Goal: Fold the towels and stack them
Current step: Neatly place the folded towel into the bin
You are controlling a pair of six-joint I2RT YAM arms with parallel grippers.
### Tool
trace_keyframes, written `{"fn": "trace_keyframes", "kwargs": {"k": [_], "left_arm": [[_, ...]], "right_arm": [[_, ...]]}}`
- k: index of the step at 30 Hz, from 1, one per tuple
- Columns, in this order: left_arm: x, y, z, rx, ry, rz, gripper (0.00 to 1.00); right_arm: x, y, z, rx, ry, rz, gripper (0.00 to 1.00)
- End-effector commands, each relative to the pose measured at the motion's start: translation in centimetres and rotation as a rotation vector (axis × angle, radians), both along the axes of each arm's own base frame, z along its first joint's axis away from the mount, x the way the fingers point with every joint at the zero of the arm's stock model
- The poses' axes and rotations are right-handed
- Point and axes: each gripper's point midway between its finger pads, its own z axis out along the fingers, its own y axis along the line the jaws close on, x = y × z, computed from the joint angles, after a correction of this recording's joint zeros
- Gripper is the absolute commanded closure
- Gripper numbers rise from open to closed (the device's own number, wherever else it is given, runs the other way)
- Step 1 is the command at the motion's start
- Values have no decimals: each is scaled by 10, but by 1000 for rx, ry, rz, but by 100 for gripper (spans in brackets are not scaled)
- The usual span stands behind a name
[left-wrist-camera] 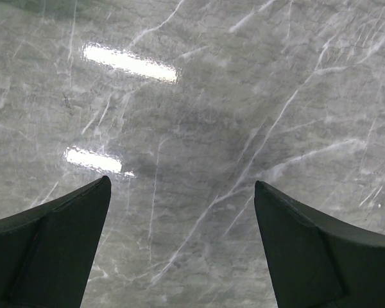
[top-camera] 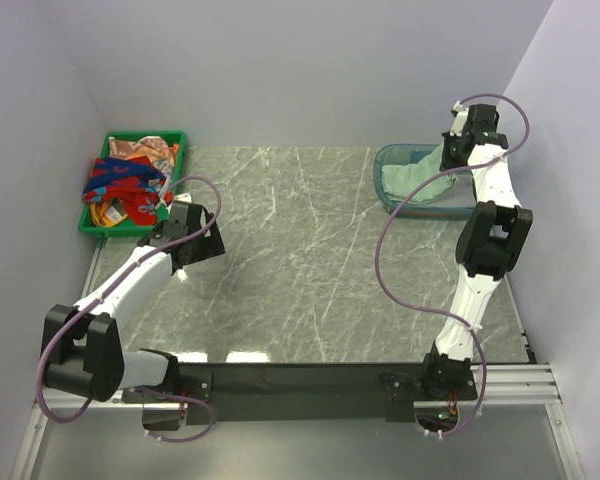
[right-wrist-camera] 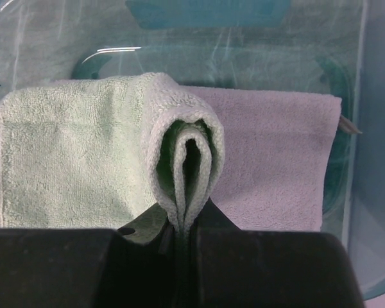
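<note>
My right gripper [right-wrist-camera: 185, 218] is shut on the folded edge of a sage green towel [right-wrist-camera: 70, 154], held over the clear blue tub [top-camera: 420, 180]. In the right wrist view the green towel drapes onto a pale whitish-lilac folded towel [right-wrist-camera: 276, 154] lying in the tub. In the top view the green towel [top-camera: 435, 182] hangs from the gripper [top-camera: 450, 150] into the tub. Several unfolded towels, red with blue lettering [top-camera: 125, 180] and orange ones [top-camera: 145, 150], lie heaped in the green tray [top-camera: 105, 225]. My left gripper [left-wrist-camera: 183, 192] is open and empty over bare marble.
The grey marble table [top-camera: 300, 250] lies between the tray at the far left and the tub at the far right. White walls close in the left, back and right sides. A black rail [top-camera: 310, 385] runs along the near edge.
</note>
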Motion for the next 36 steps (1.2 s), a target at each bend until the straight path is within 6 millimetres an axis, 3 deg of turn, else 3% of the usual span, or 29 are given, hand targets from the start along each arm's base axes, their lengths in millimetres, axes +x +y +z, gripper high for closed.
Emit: {"fn": "trace_keyframes", "kwargs": {"k": [1, 20, 29, 36], "left_arm": [[13, -4, 14, -13, -49, -17, 1], [13, -6, 13, -20, -46, -27, 1], [13, -7, 12, -21, -38, -29, 0], [14, -7, 10, -21, -31, -32, 1]], "right_arm": [[6, -11, 52, -54, -118, -3, 100], [-4, -15, 65, -72, -167, -31, 100], [-2, -21, 42, -82, -144, -60, 100], [0, -26, 11, -83, -92, -89, 95]]}}
